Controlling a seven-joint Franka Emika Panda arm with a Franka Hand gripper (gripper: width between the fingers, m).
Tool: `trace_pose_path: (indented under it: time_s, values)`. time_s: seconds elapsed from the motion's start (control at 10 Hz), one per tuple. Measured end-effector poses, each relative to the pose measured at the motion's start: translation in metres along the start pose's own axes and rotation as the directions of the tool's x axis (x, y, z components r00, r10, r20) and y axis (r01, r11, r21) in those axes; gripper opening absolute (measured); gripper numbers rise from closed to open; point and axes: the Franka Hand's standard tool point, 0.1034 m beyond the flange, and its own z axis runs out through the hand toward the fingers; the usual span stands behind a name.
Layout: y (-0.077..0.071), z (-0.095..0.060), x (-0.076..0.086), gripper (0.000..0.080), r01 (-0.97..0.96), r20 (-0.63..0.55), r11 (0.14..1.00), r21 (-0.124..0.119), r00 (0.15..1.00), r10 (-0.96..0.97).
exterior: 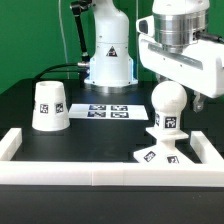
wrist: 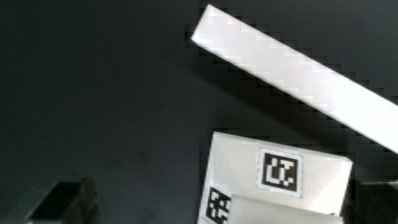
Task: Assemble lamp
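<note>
While the white ball-shaped plastic bulb stands on the flat square white base at 4 o'clock, the gripper is open; cone shade at 9.

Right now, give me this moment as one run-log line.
bulb: upright on base | shade: standing apart, exterior view's left | gripper: above base, beside bulb, holding nothing visible, jaws open

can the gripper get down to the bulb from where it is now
Probably yes. The gripper hangs just beside the bulb, toward the exterior view's right, with nothing between them. The bulb stands upright on the base, and the shade sits far off, so the way looks free.
</note>
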Motion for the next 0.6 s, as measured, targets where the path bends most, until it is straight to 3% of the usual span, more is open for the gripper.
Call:
trace_pose_path:
  time_s: [0.2, 0.3, 0.6]
  values:
    - [0.008, -0.018, 0.006, 0.0699, 0.212, -0.042, 0.977, -0.031, 0.976, -0.213]
    - [0.015, -0.025, 0.009, 0.0699, 0.249, -0.063, 0.968, -0.007, 0.966, -0.249]
    - [0.051, -0.040, 0.037, 0.0699, 0.381, -0.102, 0.924, 0.017, 0.920, -0.378]
